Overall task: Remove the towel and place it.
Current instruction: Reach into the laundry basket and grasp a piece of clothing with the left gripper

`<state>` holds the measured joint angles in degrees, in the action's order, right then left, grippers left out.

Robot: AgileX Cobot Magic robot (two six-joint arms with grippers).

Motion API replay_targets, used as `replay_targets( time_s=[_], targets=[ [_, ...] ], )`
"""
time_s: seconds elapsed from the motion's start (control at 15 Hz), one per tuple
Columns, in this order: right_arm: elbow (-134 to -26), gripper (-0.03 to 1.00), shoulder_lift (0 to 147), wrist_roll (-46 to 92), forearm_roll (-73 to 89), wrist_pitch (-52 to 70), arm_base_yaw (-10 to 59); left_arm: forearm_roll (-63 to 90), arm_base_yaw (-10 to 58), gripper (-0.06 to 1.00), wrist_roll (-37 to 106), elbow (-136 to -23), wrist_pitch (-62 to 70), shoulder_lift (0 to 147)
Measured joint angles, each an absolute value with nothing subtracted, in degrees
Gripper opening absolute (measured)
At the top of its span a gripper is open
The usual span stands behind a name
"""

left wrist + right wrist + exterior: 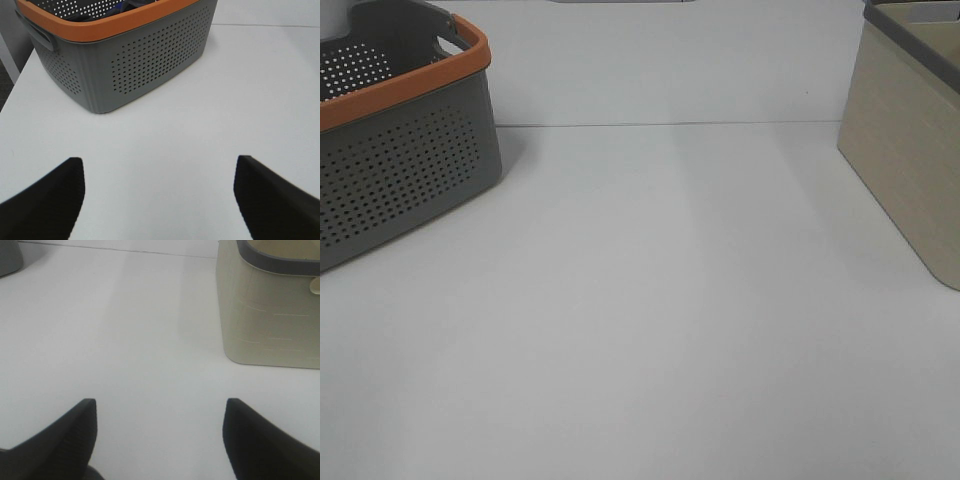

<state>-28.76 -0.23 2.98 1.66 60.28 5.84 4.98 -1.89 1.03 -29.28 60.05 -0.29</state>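
Note:
The grey perforated basket [410, 160] with an orange rim stands at the back left of the white table [650, 320]. In the left wrist view the basket [150, 60] lies a short way ahead of my left gripper [157, 160], which is open and empty above the table. A dark bit of something [131, 5] shows inside the basket over its rim; I cannot tell whether it is the towel. My right gripper [160, 401] is open and empty over bare table. Neither gripper shows in the exterior high view.
A beige bin [910, 150] with a dark grey rim stands at the back right, and in the right wrist view the bin [270, 315] is ahead and to one side of the right gripper. The table's left edge [12, 95] runs beside the basket.

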Motion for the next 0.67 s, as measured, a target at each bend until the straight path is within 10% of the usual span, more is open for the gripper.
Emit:
replay_targets(
  time_s=[0.67],
  targets=[
    [-28.76, 0.7, -0.23, 2.98, 1.66, 60.28, 5.84, 4.98, -1.89, 0.76, 0.97, -29.28, 60.05, -0.29]
  ],
)
